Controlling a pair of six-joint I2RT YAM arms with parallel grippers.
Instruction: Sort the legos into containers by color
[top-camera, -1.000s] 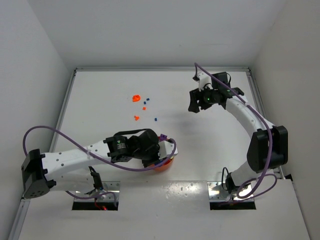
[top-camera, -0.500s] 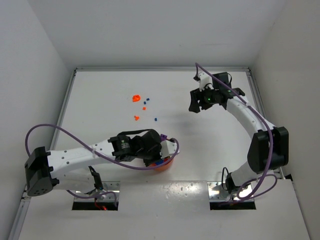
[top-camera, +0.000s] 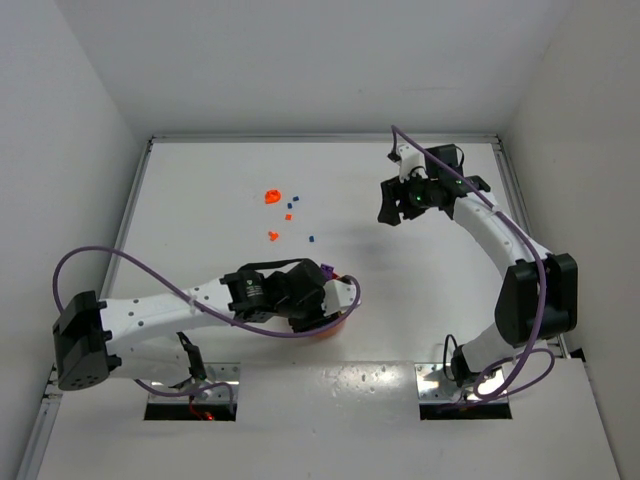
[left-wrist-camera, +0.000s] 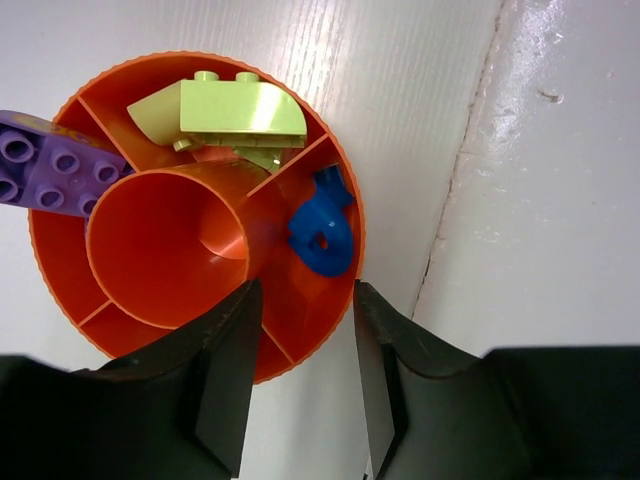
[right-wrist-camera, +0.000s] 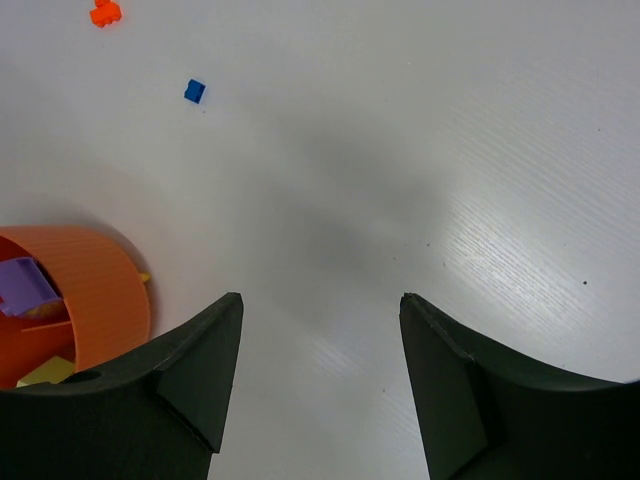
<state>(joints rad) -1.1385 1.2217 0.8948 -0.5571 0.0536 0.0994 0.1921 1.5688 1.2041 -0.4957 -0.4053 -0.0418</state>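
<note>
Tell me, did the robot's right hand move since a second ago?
No. The right hand hovers at the same spot below the table's back edge, open and empty, just as before.

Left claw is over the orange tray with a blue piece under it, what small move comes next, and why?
Probably lift the left claw straight up, clear of the orange tray. Its jaws stand apart, holding nothing, and the blue lego lies in a wedge section. More legos lie farther out on the table, so rising first likely frees it to reach them.
</note>
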